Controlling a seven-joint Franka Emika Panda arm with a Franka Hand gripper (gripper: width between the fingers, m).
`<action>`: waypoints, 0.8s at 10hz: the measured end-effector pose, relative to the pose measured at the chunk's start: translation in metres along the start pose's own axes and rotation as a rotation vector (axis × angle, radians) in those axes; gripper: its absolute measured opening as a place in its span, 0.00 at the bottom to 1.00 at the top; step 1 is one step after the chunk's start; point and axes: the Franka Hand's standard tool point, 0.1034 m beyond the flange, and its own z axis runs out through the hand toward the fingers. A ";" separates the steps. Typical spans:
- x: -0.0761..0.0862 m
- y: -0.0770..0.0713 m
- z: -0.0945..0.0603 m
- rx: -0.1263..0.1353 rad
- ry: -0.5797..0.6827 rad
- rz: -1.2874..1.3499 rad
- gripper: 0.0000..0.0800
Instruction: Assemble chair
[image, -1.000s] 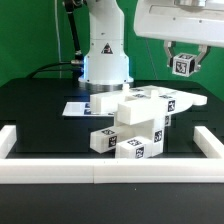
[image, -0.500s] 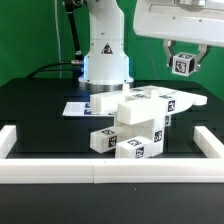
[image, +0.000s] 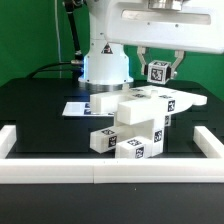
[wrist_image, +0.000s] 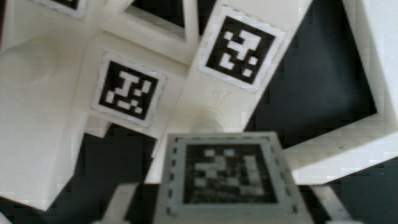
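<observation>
Exterior view: the pincer (image: 159, 65) hangs above the black worktop (image: 40, 95), its jaws partly closed on a small cube (image: 158, 73) (tag facing the camera). Open air separates the cube from the half-built chair (image: 140, 118), which sits mid-worktop just below. White border rails (image: 110, 178) fence the near, left and right edges.

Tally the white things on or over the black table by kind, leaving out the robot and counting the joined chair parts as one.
Cube held in the gripper: 1
Joined chair parts: 1
Marker board: 1
Border rails: 3
Total: 6
</observation>
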 end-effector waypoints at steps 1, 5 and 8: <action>0.000 0.000 0.000 0.000 0.000 -0.001 0.34; 0.004 0.001 0.003 -0.001 0.014 -0.037 0.34; 0.007 0.000 0.012 -0.013 0.041 -0.075 0.34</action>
